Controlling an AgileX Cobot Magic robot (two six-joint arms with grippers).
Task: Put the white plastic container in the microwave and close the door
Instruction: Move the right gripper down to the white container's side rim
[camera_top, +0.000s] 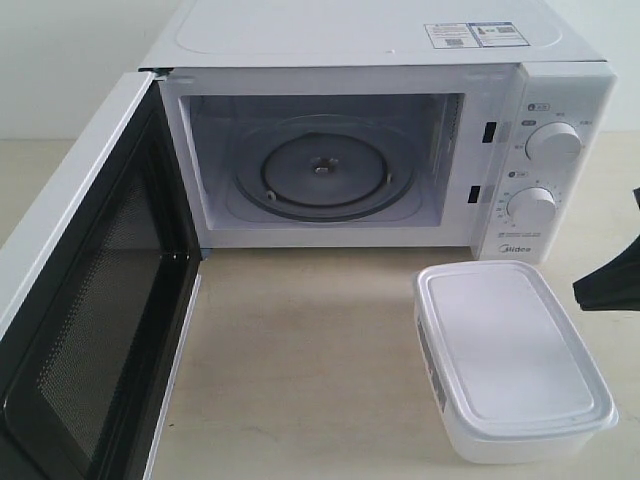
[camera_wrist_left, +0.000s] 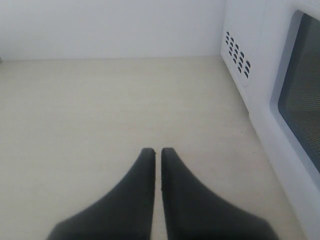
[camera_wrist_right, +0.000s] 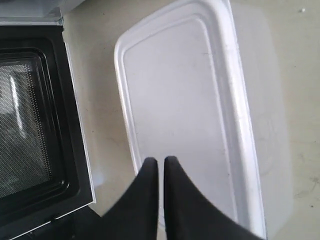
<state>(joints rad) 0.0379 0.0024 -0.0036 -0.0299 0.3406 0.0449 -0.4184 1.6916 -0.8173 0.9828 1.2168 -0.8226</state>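
Observation:
The white plastic container (camera_top: 510, 360) stands lidded on the table, in front of the microwave (camera_top: 380, 150) and below its knob panel. The door (camera_top: 90, 300) is swung wide open to the left, mesh-lined inner face showing, and the glass turntable (camera_top: 320, 175) lies bare inside. My right gripper (camera_top: 590, 288) comes in from the right edge, beside the container. In the right wrist view that gripper (camera_wrist_right: 161, 160) is shut and empty, its tips over one end of the container lid (camera_wrist_right: 175, 100). My left gripper (camera_wrist_left: 157, 150) is shut and empty above bare table, beside the door's outer face (camera_wrist_left: 300, 110).
The microwave's side wall with vent holes (camera_wrist_left: 237, 55) stands close to the left gripper. A light wall (camera_wrist_left: 110, 25) rises behind the table. The open door (camera_wrist_right: 35, 125) lies near the container's left side in the right wrist view.

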